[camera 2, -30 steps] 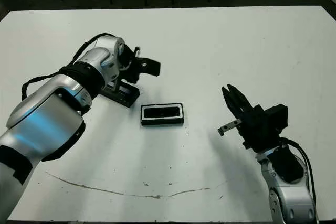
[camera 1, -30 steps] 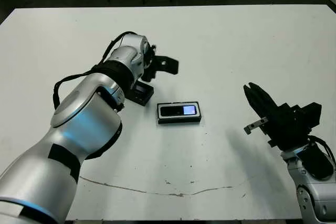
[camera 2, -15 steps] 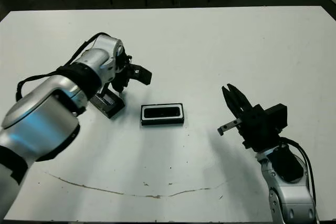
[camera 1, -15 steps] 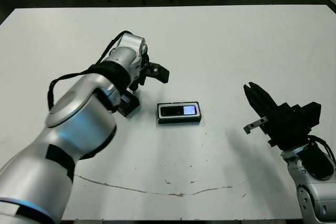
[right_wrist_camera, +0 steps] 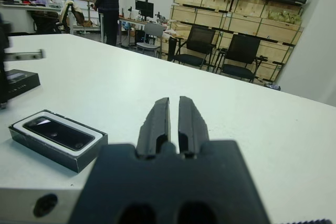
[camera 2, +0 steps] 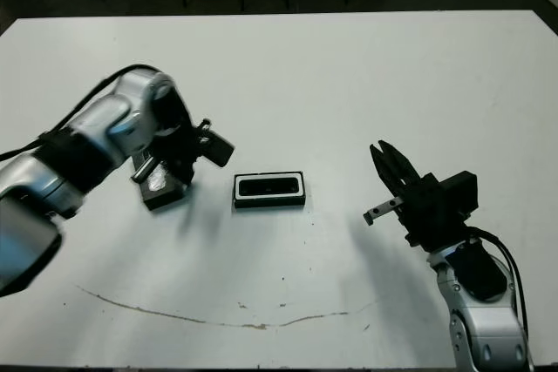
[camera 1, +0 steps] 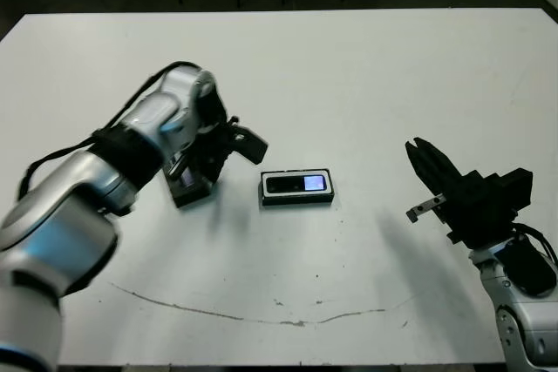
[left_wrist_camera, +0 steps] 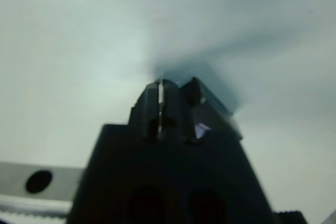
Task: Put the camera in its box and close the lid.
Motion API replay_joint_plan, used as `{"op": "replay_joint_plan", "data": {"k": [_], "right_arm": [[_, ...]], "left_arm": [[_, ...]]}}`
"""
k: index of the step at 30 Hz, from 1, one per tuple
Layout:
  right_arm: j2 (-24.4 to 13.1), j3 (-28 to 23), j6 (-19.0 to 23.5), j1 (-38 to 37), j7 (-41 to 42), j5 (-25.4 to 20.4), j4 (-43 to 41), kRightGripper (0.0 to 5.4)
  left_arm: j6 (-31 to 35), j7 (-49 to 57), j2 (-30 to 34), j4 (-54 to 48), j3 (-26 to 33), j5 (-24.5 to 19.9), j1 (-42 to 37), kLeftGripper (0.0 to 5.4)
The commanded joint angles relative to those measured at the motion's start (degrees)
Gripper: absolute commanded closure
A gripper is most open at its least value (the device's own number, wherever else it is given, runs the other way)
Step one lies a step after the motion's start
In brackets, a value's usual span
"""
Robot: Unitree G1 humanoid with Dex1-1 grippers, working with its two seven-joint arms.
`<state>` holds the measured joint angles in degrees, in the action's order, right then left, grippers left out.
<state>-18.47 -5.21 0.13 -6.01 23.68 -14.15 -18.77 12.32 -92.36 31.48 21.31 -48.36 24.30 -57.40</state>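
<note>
Nearest the front edge of the white table, toward its right corner, the right gripper hangs above the surface with its jaws pressed together and nothing between them; the right wrist view shows the two black fingers side by side with only a thin slit between them. A thin dark scuff line runs along the table near that front edge.

Further in, about the middle of the table, the box lies flat with its long side parallel to the front edge. The camera sits inside it, face up, ringed by the white lining, with a small bluish-white patch glowing toward its right end. The box is open, with no cover on it.

Just to the left of the box, a little apart from it, the lid lies on the table at a slant, a pale mark on its top face. The left gripper is right over it, the silver arm reaching in from the near left corner. The left wrist view is blurred, but its fingers look drawn close together; whether they pinch the lid or merely press on it I cannot tell.

Beyond the far edge, chairs, stacked crates and people show in the room.
</note>
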Motion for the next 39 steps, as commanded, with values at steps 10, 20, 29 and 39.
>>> {"op": "replay_joint_plan", "data": {"k": [10,20,29,39], "right_arm": [[-0.27,-0.6,-0.88,-0.95,0.46,0.34,1.92,5.39],[0.03,0.12,-3.86,-0.6,1.02,1.03,5.29,5.39],[0.33,1.33,-5.48,-0.5,0.61,2.63,5.97,5.39],[0.58,1.72,-4.58,-1.14,-0.34,3.8,4.47,5.39]], "left_arm": [[9.19,-0.14,13.12,-14.76,-5.8,-10.5,4.16,5.4],[4.16,-0.14,18.05,-26.57,4.6,-19.38,7.44,5.4],[16.28,3.64,20.52,-40.77,29.76,-39.22,14.31,5.4],[32.0,38.5,8.71,-63.03,64.39,-56.97,41.6,5.4]]}}
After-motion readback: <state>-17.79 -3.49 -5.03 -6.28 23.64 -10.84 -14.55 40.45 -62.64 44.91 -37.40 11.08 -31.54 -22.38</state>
